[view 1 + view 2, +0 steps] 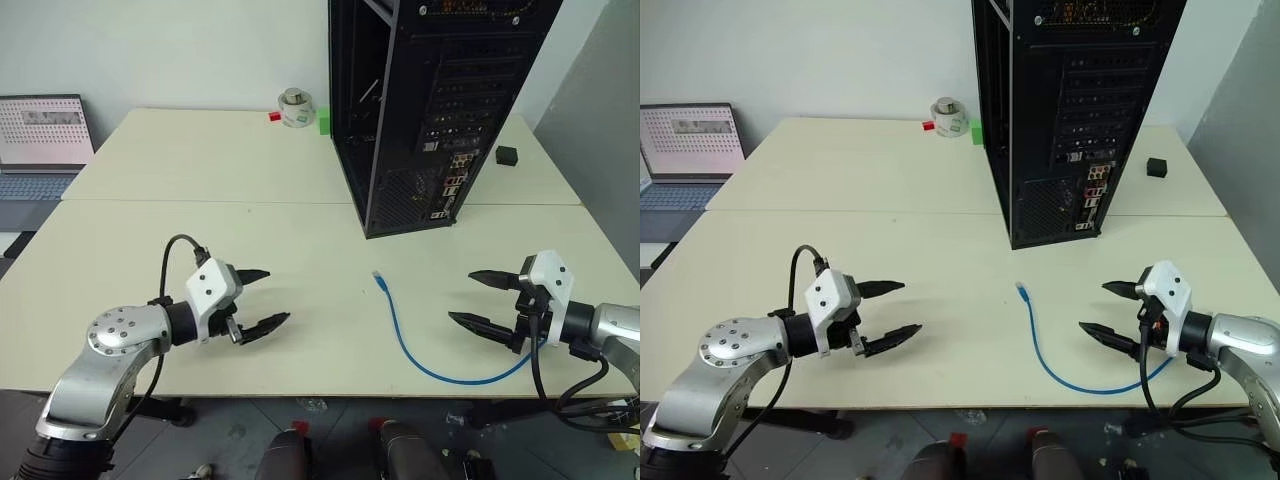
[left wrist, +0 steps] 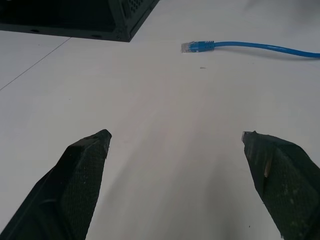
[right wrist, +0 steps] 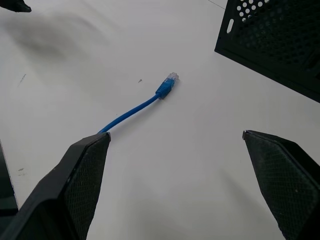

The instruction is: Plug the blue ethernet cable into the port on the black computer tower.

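Observation:
The blue ethernet cable lies loose on the table in a curve between my two grippers. Its plug end points toward the black computer tower. The tower stands upright at the back, with its rear panel of coloured connectors facing me; the port is too small to pick out there. My left gripper hovers open over the table, well left of the plug. My right gripper is open too, just right of the cable's curve. Neither holds anything.
A laptop sits at the far left. A tape roll, a red block and a green block stand behind the tower's left side. A small black box is to its right. A grey panel rises at the right.

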Controlling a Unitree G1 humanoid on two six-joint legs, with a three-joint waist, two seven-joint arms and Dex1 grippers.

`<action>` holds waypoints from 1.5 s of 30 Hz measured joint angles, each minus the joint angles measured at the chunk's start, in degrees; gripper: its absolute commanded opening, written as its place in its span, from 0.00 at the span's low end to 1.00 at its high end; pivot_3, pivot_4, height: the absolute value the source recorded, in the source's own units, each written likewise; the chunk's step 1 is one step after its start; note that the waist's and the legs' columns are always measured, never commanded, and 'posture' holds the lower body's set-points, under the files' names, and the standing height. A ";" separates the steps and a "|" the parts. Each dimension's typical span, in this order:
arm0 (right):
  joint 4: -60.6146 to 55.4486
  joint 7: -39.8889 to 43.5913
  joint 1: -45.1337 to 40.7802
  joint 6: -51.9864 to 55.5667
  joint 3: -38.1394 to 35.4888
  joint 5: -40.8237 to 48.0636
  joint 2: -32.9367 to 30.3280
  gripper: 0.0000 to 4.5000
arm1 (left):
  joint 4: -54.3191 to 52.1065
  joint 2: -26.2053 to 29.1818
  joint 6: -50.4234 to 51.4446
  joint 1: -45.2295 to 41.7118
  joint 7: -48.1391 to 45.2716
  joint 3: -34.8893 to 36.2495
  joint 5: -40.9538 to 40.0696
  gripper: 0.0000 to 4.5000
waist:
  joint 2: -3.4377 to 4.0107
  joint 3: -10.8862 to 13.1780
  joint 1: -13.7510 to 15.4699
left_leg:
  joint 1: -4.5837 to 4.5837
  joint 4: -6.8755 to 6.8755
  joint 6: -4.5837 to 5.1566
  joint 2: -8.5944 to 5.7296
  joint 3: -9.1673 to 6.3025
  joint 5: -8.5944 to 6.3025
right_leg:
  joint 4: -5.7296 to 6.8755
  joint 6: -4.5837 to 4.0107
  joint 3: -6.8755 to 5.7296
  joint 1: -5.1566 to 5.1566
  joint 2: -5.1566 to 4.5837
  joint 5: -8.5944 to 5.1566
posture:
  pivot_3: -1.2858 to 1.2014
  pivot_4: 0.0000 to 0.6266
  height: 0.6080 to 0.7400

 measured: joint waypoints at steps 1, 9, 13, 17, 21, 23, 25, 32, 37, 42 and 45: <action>0.00 0.00 0.00 0.01 0.01 -0.01 0.00 1.00 | -0.02 0.13 0.06 0.07 -0.11 0.02 -0.25 1.00 | 0.00 0.00 0.00 | 0.00 0.00 0.00 0.00 0.00 0.00 | 0.00 -0.01 0.00 0.00 0.00 0.00 | 0.52 0.24 1.00; 0.00 -0.07 -0.60 0.46 0.08 -0.21 0.01 1.00 | -1.62 1.23 0.01 1.12 -0.56 0.45 -0.84 1.00 | 0.00 0.00 0.02 | 0.00 0.00 0.00 0.00 0.00 0.00 | 0.00 -0.01 0.01 0.00 0.00 0.00 | 0.52 0.24 1.00; -0.22 -0.18 -0.59 0.45 0.27 -1.20 0.03 1.00 | -1.76 1.23 -0.10 1.79 -1.01 0.43 -0.83 1.00 | 0.00 0.00 0.02 | 0.00 0.00 0.00 0.00 0.00 0.00 | 0.00 -0.01 0.00 0.00 0.00 0.00 | 0.52 0.24 1.00; -2.25 -1.82 -0.59 0.65 2.08 -1.62 1.24 1.00 | -2.00 1.23 -0.15 1.85 -1.48 0.19 -0.80 1.00 | -0.01 0.00 0.01 | 0.00 0.00 0.00 0.00 -0.01 0.00 | 0.00 -0.01 0.00 0.00 0.00 0.00 | 0.52 0.24 1.00; -3.81 -6.17 -1.10 1.57 7.20 -3.78 5.67 1.00 | -2.15 1.22 -0.01 1.67 -1.56 -2.17 -0.52 1.00 | -0.01 0.00 -0.01 | 0.00 0.01 0.00 0.01 -0.01 0.00 | 0.00 -0.01 0.01 0.00 0.00 0.00 | 0.52 0.24 1.00; -3.78 -9.09 -2.13 2.28 10.39 -5.49 8.74 1.00 | -2.13 1.21 -0.07 1.14 -1.57 -3.58 -0.04 1.00 | -0.01 0.00 -0.04 | 0.00 0.01 0.00 0.01 -0.01 0.00 | 0.01 -0.01 0.00 -0.01 0.01 0.00 | 0.52 0.24 1.00; -3.07 -12.68 -4.08 2.46 13.78 -8.01 12.77 1.00 | -1.78 1.15 -0.37 0.13 -1.57 -4.64 0.84 1.00 | -0.01 0.00 -0.08 | 0.01 0.01 0.00 0.02 0.00 0.00 | 0.02 -0.02 0.02 -0.02 0.03 0.01 | 0.52 0.24 1.00; 4.53 -19.41 -8.21 2.58 22.93 -14.83 22.29 1.00 | -0.40 0.32 -1.62 -1.96 -2.04 -6.99 1.81 1.00 | -0.01 -0.01 -0.07 | -0.06 0.00 0.00 0.01 0.00 0.00 | 0.02 -0.20 0.02 -0.10 0.03 0.11 | 0.52 0.24 1.00; 6.11 -20.30 -8.41 3.25 24.82 -17.07 23.47 0.89 | 0.40 -0.01 -2.12 -2.02 -2.10 -7.57 2.13 1.00 | -0.01 -0.01 -0.06 | -0.10 0.02 0.00 0.01 -0.02 0.00 | 0.02 -0.20 -0.01 -0.12 0.02 0.11 | 0.52 0.24 1.00; 5.77 -20.16 -8.38 3.36 25.01 -18.75 23.27 0.61 | 0.59 -0.47 -2.93 -2.01 -1.82 -7.92 2.90 1.00 | -0.02 -0.01 -0.05 | -0.09 0.02 0.00 0.01 -0.02 0.00 | 0.02 -0.20 -0.01 -0.12 0.02 0.11 | 0.52 0.24 1.00; 5.37 -20.07 -8.30 3.36 25.41 -19.53 23.03 0.47 | 0.87 -0.82 -3.12 -2.01 -1.41 -7.94 3.15 1.00 | -0.01 -0.01 -0.06 | -0.09 0.02 0.00 0.01 -0.02 0.00 | 0.03 -0.20 -0.01 -0.12 0.02 0.11 | 0.52 0.24 1.00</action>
